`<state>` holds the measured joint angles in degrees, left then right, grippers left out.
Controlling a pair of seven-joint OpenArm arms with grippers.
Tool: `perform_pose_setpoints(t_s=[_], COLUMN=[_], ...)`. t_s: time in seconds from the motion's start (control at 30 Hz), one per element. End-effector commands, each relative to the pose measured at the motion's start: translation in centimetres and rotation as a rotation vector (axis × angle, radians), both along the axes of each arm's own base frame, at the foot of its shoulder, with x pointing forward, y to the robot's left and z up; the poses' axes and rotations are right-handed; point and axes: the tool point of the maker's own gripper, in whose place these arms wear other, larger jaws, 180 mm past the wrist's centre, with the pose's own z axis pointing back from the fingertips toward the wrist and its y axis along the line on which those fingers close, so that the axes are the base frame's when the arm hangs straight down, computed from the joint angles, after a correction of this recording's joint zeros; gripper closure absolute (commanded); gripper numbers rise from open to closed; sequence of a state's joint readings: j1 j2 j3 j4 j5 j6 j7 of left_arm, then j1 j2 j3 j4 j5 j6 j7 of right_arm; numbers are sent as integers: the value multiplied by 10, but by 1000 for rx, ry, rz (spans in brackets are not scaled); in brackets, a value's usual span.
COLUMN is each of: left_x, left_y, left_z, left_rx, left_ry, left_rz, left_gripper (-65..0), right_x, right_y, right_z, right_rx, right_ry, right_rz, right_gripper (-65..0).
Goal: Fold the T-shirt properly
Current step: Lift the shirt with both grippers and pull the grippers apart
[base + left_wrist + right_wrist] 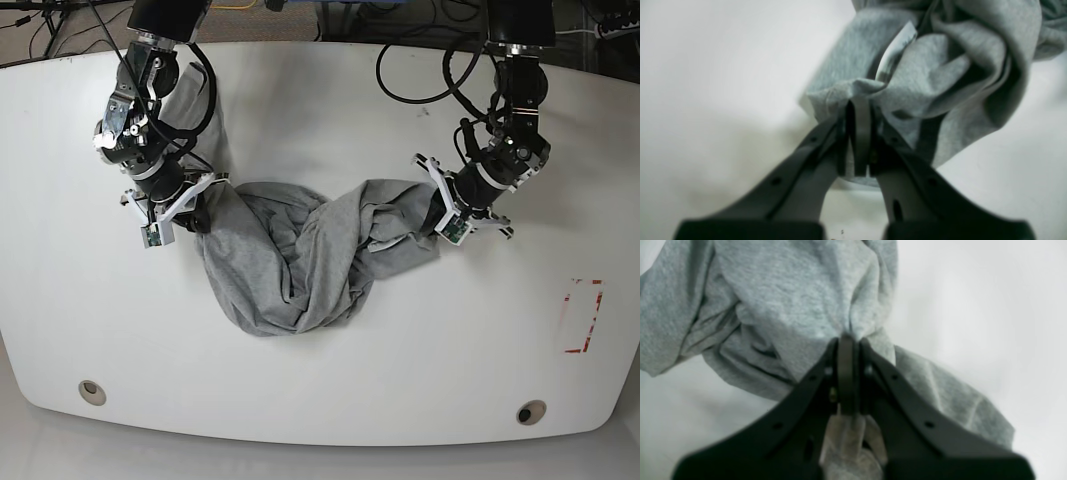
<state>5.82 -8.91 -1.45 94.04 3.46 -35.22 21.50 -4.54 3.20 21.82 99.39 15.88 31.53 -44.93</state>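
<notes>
The heather-grey T-shirt lies crumpled and twisted in the middle of the white table, no lettering showing. In the base view my left gripper holds the shirt's right end and my right gripper holds its left end. The left wrist view shows the left gripper shut on a bunched fold of the T-shirt. In the right wrist view the right gripper is shut on a pinch of the T-shirt, with cloth also hanging between its fingers below.
A red outlined rectangle is marked near the table's right edge. Two round holes sit near the front edge. Cables trail along the back by the arm bases.
</notes>
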Motion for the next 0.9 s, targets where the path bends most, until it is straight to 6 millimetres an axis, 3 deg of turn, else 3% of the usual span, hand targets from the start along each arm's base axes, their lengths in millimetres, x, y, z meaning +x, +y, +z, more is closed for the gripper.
perform_pose_setpoints(t_s=[0.0, 0.37, 0.87], left_x=[1, -14, -1], left_y=[-2, 3, 32], left_z=[19, 25, 50], left_rx=[-6, 45, 76], left_ry=[-57, -80, -146], left_rz=[-20, -33, 47], left_gripper=[-10, -12, -6], right_x=[11, 17, 25], right_y=[-2, -2, 6], right_z=[22, 35, 39], right_rx=[2, -17, 12], right_ry=[-81, -114, -134], right_rz=[0, 9, 6], right_gripper=[-8, -9, -11])
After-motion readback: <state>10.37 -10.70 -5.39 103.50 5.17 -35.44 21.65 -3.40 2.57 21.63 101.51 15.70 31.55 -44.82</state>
